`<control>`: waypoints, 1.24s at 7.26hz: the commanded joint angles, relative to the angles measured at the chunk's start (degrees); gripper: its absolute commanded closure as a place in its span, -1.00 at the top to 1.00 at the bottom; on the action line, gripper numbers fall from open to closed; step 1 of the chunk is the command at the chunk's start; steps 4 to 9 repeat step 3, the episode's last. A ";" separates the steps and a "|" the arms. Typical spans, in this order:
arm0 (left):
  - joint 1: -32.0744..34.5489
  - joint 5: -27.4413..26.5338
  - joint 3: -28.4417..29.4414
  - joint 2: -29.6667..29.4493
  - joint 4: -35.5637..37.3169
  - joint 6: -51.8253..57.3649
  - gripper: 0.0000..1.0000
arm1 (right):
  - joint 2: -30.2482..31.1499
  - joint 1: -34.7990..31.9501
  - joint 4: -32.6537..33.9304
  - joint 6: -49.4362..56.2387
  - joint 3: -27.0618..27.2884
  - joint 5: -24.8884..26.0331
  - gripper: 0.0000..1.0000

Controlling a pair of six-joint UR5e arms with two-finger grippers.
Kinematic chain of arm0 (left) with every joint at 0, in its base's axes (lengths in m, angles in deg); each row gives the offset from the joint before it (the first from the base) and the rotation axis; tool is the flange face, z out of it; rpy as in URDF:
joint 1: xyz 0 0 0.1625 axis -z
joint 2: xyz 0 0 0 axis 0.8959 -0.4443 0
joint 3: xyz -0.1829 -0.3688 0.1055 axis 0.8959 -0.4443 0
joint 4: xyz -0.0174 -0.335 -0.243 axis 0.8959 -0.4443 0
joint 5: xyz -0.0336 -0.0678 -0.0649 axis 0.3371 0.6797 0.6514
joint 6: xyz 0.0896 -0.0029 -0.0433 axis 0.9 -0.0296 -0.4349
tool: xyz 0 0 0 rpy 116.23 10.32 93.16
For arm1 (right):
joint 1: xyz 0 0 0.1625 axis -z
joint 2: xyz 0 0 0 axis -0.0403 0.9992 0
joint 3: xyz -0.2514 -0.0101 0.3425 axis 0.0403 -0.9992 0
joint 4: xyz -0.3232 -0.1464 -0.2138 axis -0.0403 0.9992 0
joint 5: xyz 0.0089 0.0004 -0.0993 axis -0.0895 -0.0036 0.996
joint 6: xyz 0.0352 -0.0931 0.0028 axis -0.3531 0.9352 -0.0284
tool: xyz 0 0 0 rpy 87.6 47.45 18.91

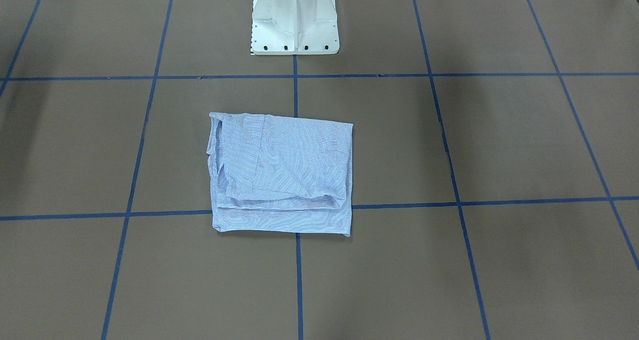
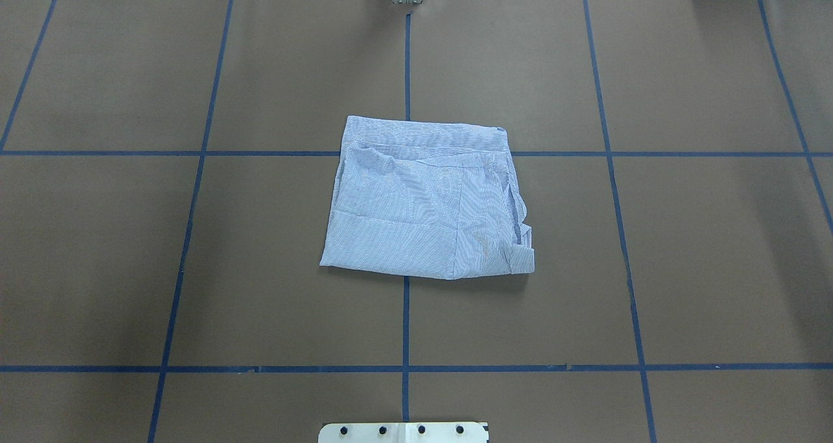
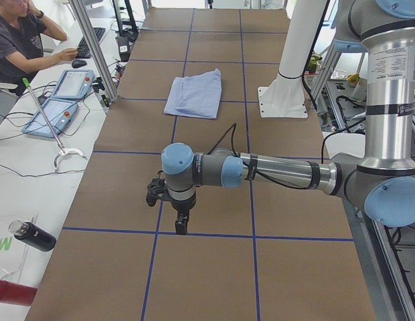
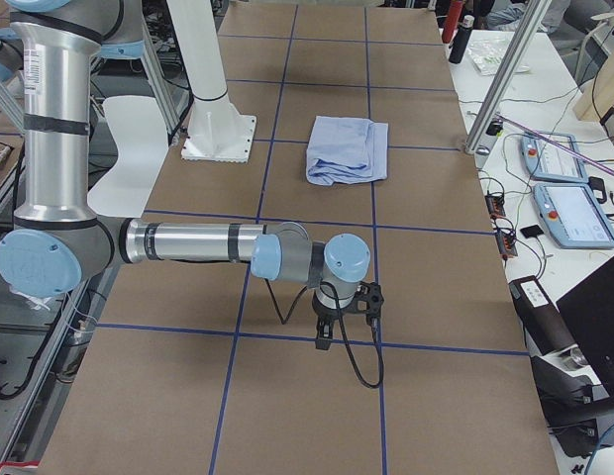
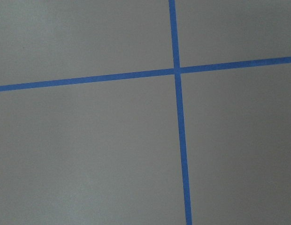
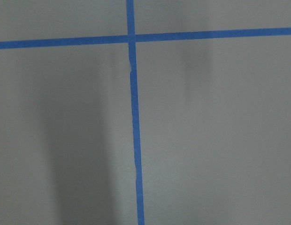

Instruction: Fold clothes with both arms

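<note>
Brown matte paper table (image 2: 97, 267), squared off with blue tape (image 2: 406, 59). Silver-grey tubular left arm (image 3: 281, 174) and right arm (image 4: 188, 242) reach out low. Thin, finely striped light blue-and-white shirt (image 2: 423, 202) lies folded in a soft rectangle, well apart from the black left gripper (image 3: 181, 229) and right gripper (image 4: 323, 343), between them. I cannot tell whether either's fingers are parted.

The left arm (image 3: 281, 175) is reaching over the table (image 3: 214, 281); the shirt (image 3: 194, 93) is lying well beyond. A person (image 3: 20, 40) is sitting nearby.
</note>
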 commanded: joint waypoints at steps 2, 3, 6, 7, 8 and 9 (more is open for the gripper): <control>0.00 0.00 0.16 0.03 -0.16 0.00 1.00 | -0.08 0.00 -0.03 0.01 -0.01 -0.01 1.00; 0.00 0.00 0.25 0.03 -0.25 0.09 1.00 | -0.08 -0.09 -0.03 0.01 0.08 -0.01 1.00; 0.00 0.00 0.25 0.03 -0.25 0.09 1.00 | -0.08 -0.09 -0.03 0.01 0.08 -0.01 1.00; 0.00 0.00 0.25 0.03 -0.25 0.09 1.00 | -0.08 -0.09 -0.03 0.01 0.08 -0.01 1.00; 0.00 0.00 0.25 0.03 -0.25 0.09 1.00 | -0.08 -0.09 -0.03 0.01 0.08 -0.01 1.00; 0.00 0.00 0.25 0.03 -0.25 0.09 1.00 | -0.08 -0.09 -0.03 0.01 0.08 -0.01 1.00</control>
